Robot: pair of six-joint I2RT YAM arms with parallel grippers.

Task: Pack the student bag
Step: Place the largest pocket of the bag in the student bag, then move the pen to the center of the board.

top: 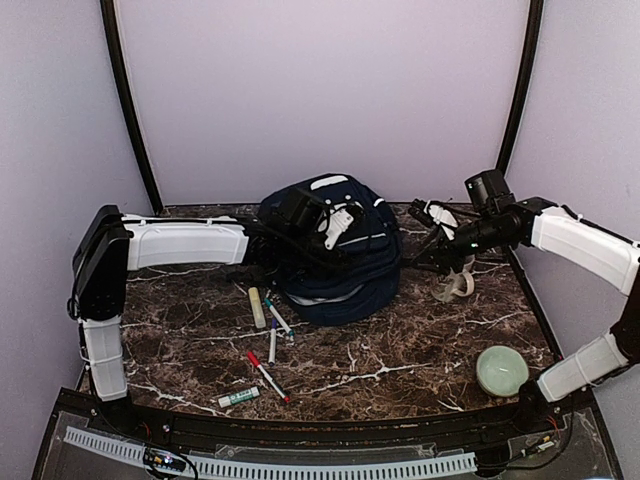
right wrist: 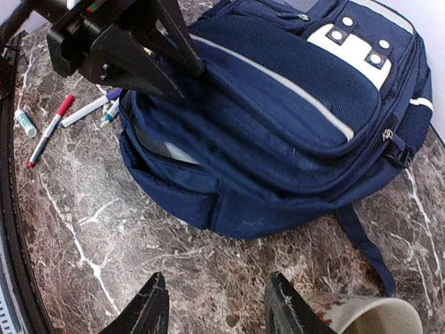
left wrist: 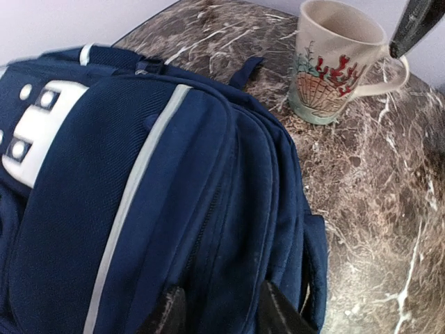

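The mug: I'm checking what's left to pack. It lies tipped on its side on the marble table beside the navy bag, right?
Not quite. The mug is not tipped on its side. It stands upright, mouth up, on the marble table beside the navy bag. The left wrist view shows this plainly.

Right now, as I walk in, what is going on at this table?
Two robot arms are working on the student bag, which lies on the marble table. The left gripper sits on the bag's upper side with its fingers apart against the fabric. The right gripper hangs open and empty over the table beside a mug. Pens lie loose in front, not yet packed.
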